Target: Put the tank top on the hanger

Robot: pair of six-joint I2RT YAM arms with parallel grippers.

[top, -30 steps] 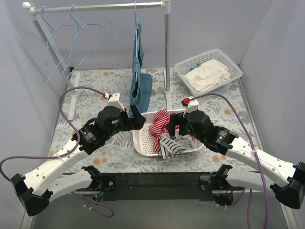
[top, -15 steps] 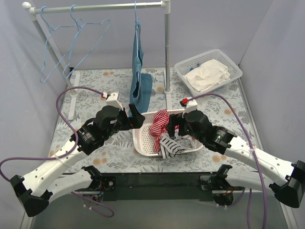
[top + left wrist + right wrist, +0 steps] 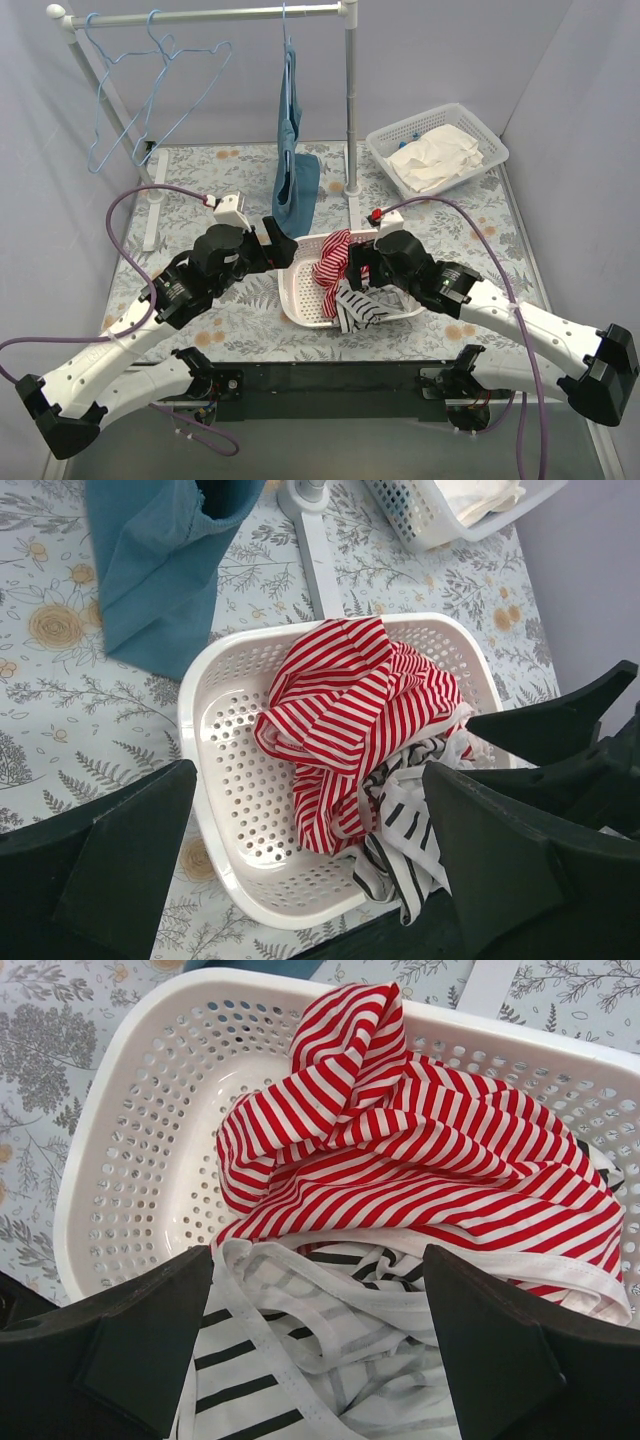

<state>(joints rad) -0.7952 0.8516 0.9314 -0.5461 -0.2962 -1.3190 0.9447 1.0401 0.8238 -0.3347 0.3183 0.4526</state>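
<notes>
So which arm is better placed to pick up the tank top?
Right. The right gripper is open just over the tank top, while the left gripper is off to the left of the red-striped garment.

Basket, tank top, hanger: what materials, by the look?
Basket: moulded white plastic, slight sheen, walls perforated with even holes; looks rigid.
Tank top: soft matte fabric, probably a knit; it lies crumpled in loose folds.
Hanger: thin light-blue wire, probably coated metal; too small to confirm.
</notes>
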